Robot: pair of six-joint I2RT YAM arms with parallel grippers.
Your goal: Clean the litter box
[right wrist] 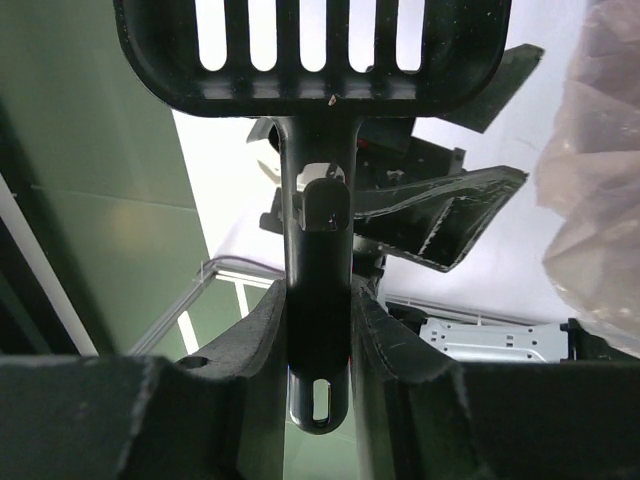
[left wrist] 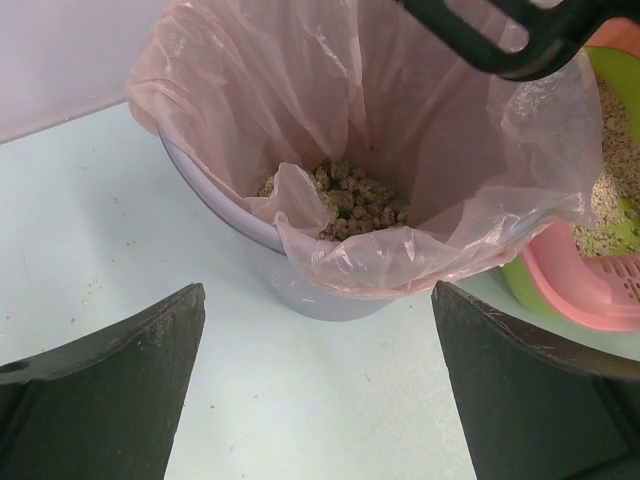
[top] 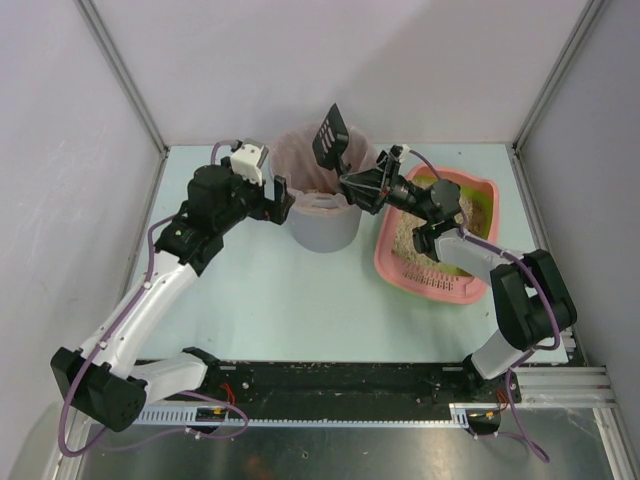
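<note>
The litter box (top: 430,285) sat on the pale surface (top: 260,300), just right of the grey bin (top: 325,235), with sandy granules (top: 405,240) inside. The right gripper (top: 365,187) was clamped on the handle of a black slotted scoop (top: 331,135), held tilted up above the bin's far rim. The left gripper (top: 275,200) stood with its jaws wide apart, holding nothing, close by the bin's left side. Clumps (left wrist: 350,195) lay at the bottom of the pink bag (left wrist: 330,90) lining the bin.

Pale mint-green flat tabletop (top: 260,300), boxed in by plain whitish panel walls: back wall (top: 330,60), left wall (top: 50,200), right wall (top: 600,200). Silver aluminium corner posts (top: 120,72) at both back corners. Brushed grey metal sheet (top: 380,455) along the near edge. Soft, even light.
</note>
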